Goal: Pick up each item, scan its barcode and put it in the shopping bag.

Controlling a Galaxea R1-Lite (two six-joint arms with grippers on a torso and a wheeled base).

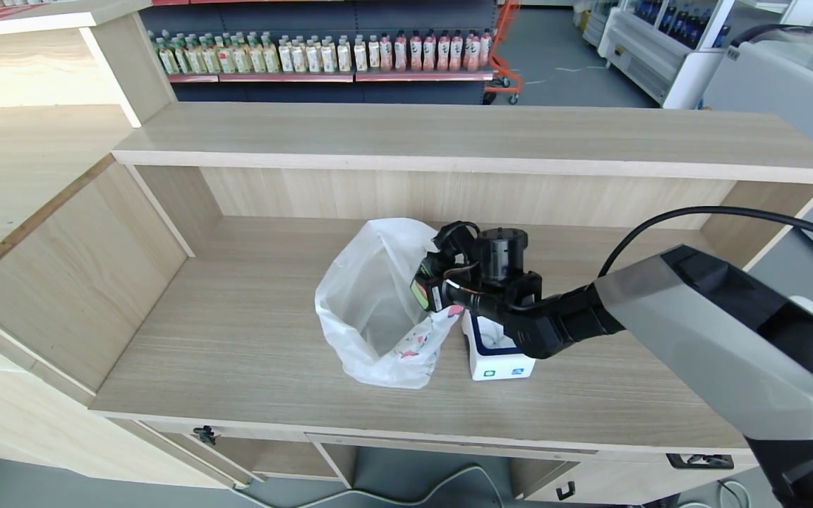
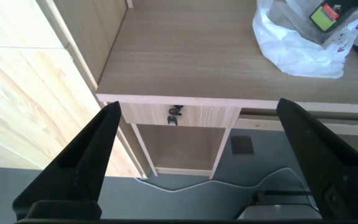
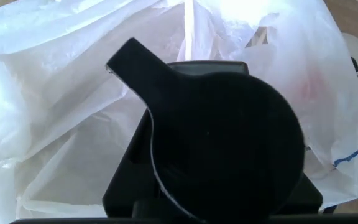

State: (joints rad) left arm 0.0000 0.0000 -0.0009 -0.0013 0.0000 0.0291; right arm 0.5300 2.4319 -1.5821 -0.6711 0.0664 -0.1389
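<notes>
Head view: broad wooden counter (image 1: 237, 339) with a raised ledge along the far side, and beyond it a shop shelf of bottles (image 1: 322, 55). Right arm (image 1: 696, 339) in from the near right, stretched over the counter's middle. White plastic shopping bag (image 1: 368, 310) upright at mid-counter, mouth open upward, also in the left wrist view (image 2: 291, 50) at the top right. White box (image 1: 502, 363) just right of the bag, under the arm's wrist, small green and blue marks on its near face. Right gripper (image 1: 438, 286) at the bag's right rim, over the open mouth, clamped on a small dark item (image 1: 419, 293) with a green label, held above the bag's inside and not let go. Left gripper (image 2: 197, 104) off the counter's near left edge, higher than the top, fingers spread wide with nothing between them.
</notes>
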